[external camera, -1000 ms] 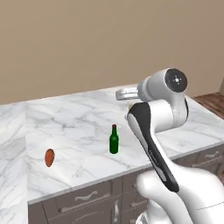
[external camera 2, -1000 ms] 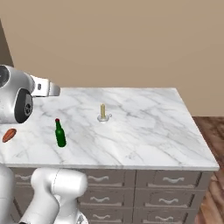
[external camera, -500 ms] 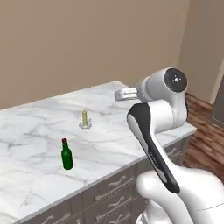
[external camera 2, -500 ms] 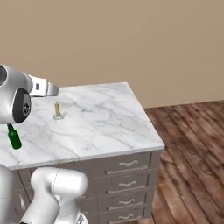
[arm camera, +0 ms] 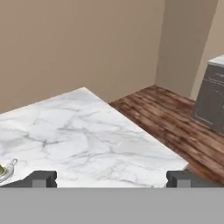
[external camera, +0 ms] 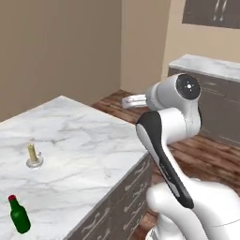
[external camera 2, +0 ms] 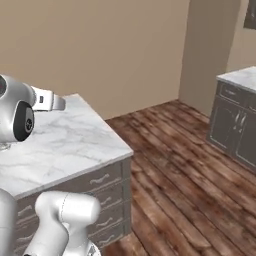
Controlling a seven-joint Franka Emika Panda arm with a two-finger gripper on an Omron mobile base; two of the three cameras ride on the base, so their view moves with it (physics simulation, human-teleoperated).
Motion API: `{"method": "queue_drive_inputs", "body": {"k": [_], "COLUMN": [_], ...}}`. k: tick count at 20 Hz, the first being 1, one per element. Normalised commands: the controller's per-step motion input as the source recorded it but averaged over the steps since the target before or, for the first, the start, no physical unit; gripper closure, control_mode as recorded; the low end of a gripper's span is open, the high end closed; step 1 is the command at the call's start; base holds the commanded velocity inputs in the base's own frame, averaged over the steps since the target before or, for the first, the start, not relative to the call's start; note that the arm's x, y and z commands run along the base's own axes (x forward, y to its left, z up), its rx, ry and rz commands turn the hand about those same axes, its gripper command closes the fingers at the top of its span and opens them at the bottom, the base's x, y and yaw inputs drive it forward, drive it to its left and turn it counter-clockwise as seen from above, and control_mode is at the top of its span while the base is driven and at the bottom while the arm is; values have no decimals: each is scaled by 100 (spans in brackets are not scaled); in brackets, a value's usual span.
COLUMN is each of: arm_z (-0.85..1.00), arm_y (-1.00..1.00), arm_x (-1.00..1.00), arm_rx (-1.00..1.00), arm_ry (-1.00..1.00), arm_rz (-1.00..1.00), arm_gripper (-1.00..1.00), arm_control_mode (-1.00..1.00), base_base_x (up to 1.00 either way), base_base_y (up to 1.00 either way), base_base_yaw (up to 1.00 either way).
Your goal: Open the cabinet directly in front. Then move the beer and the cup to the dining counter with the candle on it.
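While the gripper point(arm camera: 107, 178) hangs wide open and empty, the beer point(external camera: 19, 215) stands near the candle point(external camera: 33, 155)

A floor of reddish-brown wooden planks point(external camera 2: 195, 175) ran across the lower right of the right base view and showed at the right of the hand view. Plain beige walls point(external camera 2: 100, 45) filled the upper part of each frame, meeting at a protruding tan corner column point(external camera 2: 205, 50). At the far right stood a dark grey base cabinet unit point(external camera 2: 237, 130) with slim vertical handles under a pale marble top point(external camera: 206, 65).
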Motion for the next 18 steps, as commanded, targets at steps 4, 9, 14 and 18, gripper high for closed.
{"method": "queue_drive_inputs", "body": {"k": [4, 9, 14, 18], "arm_z": [0, 0, 0, 0], "arm_y": [0, 0, 0, 0], "arm_x": [0, 0, 0, 0], "arm_rx": [0, 0, 0, 0], "arm_ry": [0, 0, 0, 0], "arm_rz": [0, 0, 0, 0], "arm_gripper": [-100, -100, -100, -100], "arm_control_mode": [100, 100, 100, 100], "base_base_x": [9, 25, 29, 30], "base_base_y": [-34, -41, -53, -63], "base_base_yaw": [-59, -55, -51, -47]}}
